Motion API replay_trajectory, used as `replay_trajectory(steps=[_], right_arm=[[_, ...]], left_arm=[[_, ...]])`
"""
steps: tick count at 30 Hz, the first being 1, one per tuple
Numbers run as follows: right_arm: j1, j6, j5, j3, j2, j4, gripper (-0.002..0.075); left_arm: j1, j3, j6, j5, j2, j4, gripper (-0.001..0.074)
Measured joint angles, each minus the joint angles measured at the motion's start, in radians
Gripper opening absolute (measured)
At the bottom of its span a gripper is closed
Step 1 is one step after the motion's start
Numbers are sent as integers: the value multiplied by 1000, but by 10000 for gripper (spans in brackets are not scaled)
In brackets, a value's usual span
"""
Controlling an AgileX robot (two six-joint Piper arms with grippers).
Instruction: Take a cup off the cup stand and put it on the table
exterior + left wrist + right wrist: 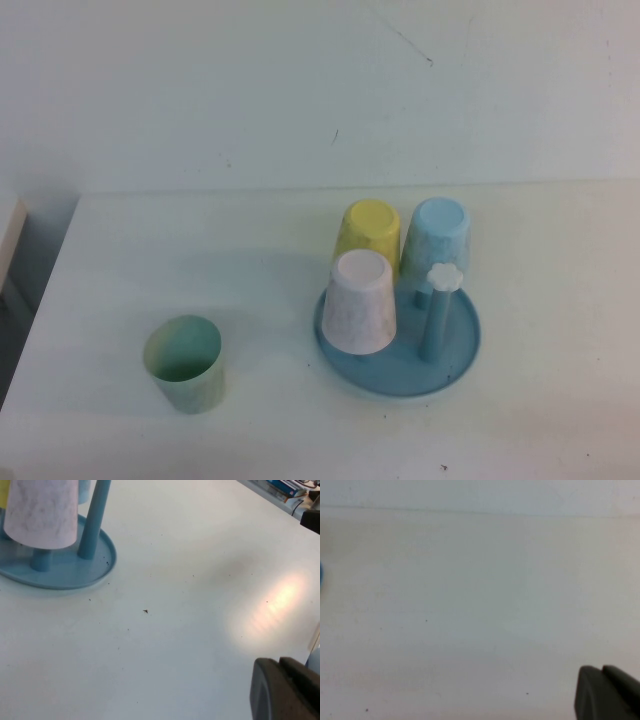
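On the left of the desk [250,240], the pale mint-green cup [184,363] stands upright, mouth up, well apart from the cup stand [398,340] and with nothing touching it. By the look of things, the main work is done: a cup is off the stand and resting on the desk.

To its right, the stand's round blue dish carries three cups upside down on pegs: a pinkish-white cup [360,301] in front, a yellow cup [367,235] behind it, and a light blue cup [439,238] to the right. One peg [436,312] with its white flower knob stands bare, which fits the mint cup having come from there.

Neither arm shows in the high view. The left end effector [282,690] hangs over bare desk near the stand, fingers together and holding nothing. The right end effector [606,692] is likewise pressed together and empty, over bare desk. Little seems left beyond parking the arms.
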Motion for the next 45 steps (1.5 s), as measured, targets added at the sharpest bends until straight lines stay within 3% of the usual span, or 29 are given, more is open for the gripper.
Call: replay_trajectory(steps=[30, 34, 36, 40, 45], right_arm=[[0, 14, 2, 0, 0, -20, -1], [0, 14, 2, 0, 0, -20, -1], [0, 14, 2, 0, 0, -20, -1], [0, 14, 2, 0, 0, -20, -1], [0, 14, 2, 0, 0, -20, -1]], left_arm=[[0, 0, 21, -22, 0, 8, -1], [0, 0, 14, -117, -21, 133, -1], [0, 0, -81, -154, -38, 294, -1], [36, 0, -437, -177, -86, 623, -1], [189, 16, -788, -197, -164, 885, -1]])
